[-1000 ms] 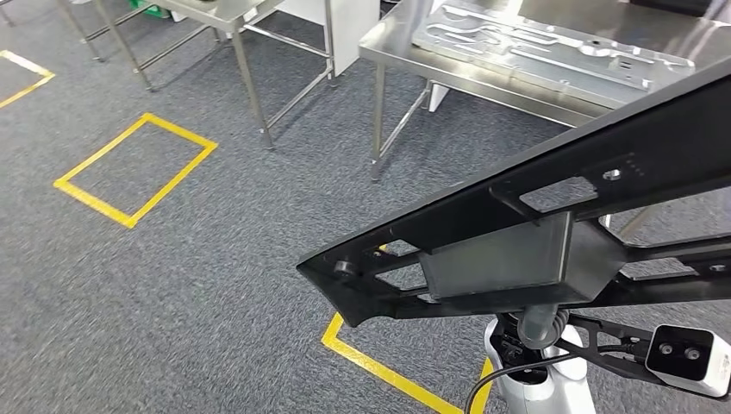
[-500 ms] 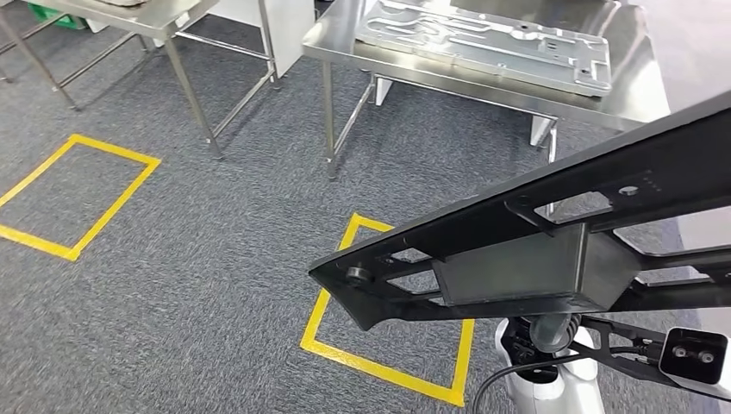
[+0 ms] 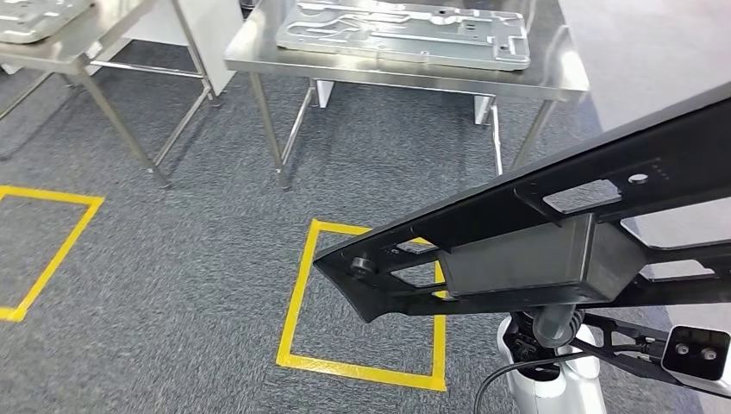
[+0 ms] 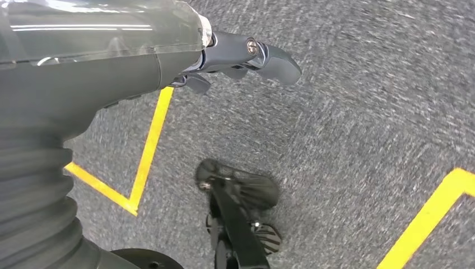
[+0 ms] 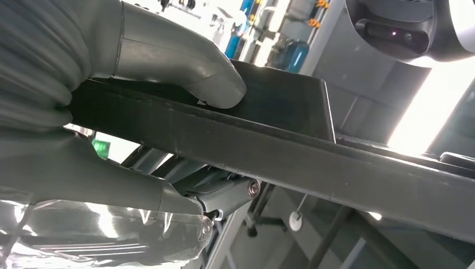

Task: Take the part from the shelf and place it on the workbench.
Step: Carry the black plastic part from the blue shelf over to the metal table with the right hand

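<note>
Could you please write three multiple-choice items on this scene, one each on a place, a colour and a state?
1. Where does the silver plate lie?
A. on the steel table
B. on the carpet
C. in the left hand

2. What colour is the tape square on the carpet?
A. red
B. yellow
C. white

3. What is the right hand doing?
A. hanging with nothing in it
B. pressing on the table
C. gripping the black part

Answers:
1 A, the head view shows the plate flat on the tabletop.
2 B, the taped lines are plainly yellow.
3 C, the right wrist view shows the thumb above and the fingers below the part's edge.
</note>
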Controlling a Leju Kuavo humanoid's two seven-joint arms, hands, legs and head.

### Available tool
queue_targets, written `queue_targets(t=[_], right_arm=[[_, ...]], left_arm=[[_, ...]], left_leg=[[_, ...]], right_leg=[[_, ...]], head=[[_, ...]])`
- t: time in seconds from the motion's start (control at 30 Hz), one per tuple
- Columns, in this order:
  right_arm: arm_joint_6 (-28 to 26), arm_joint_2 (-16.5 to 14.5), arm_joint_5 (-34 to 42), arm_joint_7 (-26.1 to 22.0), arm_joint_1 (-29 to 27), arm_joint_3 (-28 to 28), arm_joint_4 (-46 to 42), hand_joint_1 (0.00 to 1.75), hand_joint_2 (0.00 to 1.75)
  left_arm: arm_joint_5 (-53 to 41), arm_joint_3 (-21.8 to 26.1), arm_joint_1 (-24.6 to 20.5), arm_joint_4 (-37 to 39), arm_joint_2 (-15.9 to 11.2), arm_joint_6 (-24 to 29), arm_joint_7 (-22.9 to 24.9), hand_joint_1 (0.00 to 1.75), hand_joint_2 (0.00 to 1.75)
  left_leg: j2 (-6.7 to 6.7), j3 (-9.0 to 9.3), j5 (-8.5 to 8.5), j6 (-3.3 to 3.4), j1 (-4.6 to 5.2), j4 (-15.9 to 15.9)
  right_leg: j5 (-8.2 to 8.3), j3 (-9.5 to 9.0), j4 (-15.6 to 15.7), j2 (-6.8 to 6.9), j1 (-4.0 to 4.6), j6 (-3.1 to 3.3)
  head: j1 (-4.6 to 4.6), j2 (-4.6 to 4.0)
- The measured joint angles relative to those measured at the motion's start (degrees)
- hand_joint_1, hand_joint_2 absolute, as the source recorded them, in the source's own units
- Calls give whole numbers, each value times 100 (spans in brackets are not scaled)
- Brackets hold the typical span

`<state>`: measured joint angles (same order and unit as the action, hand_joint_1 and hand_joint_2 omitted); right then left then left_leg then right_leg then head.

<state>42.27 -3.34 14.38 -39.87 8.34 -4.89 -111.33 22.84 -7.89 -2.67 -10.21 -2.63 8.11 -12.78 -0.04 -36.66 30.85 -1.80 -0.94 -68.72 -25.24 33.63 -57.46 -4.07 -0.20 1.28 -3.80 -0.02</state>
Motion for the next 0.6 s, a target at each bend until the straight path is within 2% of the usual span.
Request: queue_targets(t=[0.07, 0.1, 0.13, 0.2, 0.23, 0.27, 0.33, 0.37, 0.4, 0.43, 0.47, 0.5, 0.53, 0.6], right_arm=[[36, -1, 1, 0, -16, 11, -1, 175, 175], [55, -1, 0, 0, -20, 14, -1, 175, 175], [68, -2, -2, 0, -25, 15, -1, 175, 175], [78, -2, -16, 0, -40, 23, -4, 175, 175], [78, -2, -28, -1, -49, 31, -8, 175, 175], [79, -2, -45, -1, -51, 38, -13, 175, 175], [78, -2, -72, -1, -58, 45, -17, 175, 175], [78, -2, -79, 0, -63, 45, -16, 175, 175], [77, -2, -80, 0, -72, 45, -16, 175, 175], [76, -2, -81, 0, -79, 46, -16, 175, 175], [76, -2, -83, 0, -84, 48, -16, 175, 175], [76, -3, -87, 0, -86, 49, -16, 175, 175], [76, -4, -93, 0, -86, 50, -17, 175, 175], [72, -14, -107, 1, -78, 50, -20, 175, 175]], left_arm=[[2, 8, -1, 0, -17, -4, 9, 0, 175], [3, 12, -2, 0, -26, -4, 19, 0, 175], [5, 16, -3, 0, -32, -4, 27, 0, 175], [9, 25, -13, 0, -31, -13, 36, 0, 175], [10, 28, -17, 0, -28, -20, 36, 0, 175], [12, 31, -21, 0, -26, -27, 36, 0, 175], [13, 34, -15, 0, -25, -37, 34, 0, 175], [13, 35, -7, 0, -25, -38, 34, 0, 175], [13, 36, 1, 0, -25, -39, 35, 0, 175], [13, 36, 7, 0, -25, -40, 36, 0, 175], [14, 37, 6, 0, -25, -42, 36, 0, 175], [15, 37, 2, 0, -24, -46, 35, 0, 175], [17, 37, -6, 0, -23, -57, 32, 0, 175], [21, 38, -16, 0, -21, -87, 21, 0, 175]], left_leg=[[-274, 313, -332, 55, -19, 759], [-393, 398, -391, 81, -23, 969], [-463, 429, -383, 107, -20, 1048], [-361, 441, -401, 157, -11, 1076], [-288, 453, -414, 191, -17, 1097], [-211, 463, -426, 232, -26, 1119], [-61, 470, -433, 286, -26, 1141], [15, 468, -427, 301, -19, 1140], [94, 467, -422, 304, -15, 1139], [173, 469, -415, 302, -14, 1137], [248, 474, -406, 296, -14, 1136], [316, 486, -396, 284, -15, 1135], [374, 505, -383, 265, -11, 1134], [473, 544, -344, 205, 18, 1124]], right_leg=[[-13, 12, -31, -139, -4, -35], [-9, 37, -45, -204, -11, -67], [0, 67, -52, -265, -22, -102], [23, 104, -51, -379, -39, -180], [-6, 126, -91, -313, -32, -211], [-89, 187, -220, -178, -20, -240], [-424, 483, -837, 196, -14, -286], [-606, 686, -1246, 298, -26, -304], [-717, 853, -1578, 347, -42, -320], [-723, 928, -1725, 370, -55, -331], [-627, 884, -1642, 393, -66, -335], [-450, 717, -1332, 434, -72, -332], [-262, 470, -893, 547, -66, -315], [-55, 95, -211, 777, -23, -256]], head=[[1, 0], [1, 0], [1, 0], [0, 0], [1, 0], [1, 0], [1, 0], [1, 0], [1, 0], [1, 0], [0, 0], [0, 0], [0, 0], [0, 0]])
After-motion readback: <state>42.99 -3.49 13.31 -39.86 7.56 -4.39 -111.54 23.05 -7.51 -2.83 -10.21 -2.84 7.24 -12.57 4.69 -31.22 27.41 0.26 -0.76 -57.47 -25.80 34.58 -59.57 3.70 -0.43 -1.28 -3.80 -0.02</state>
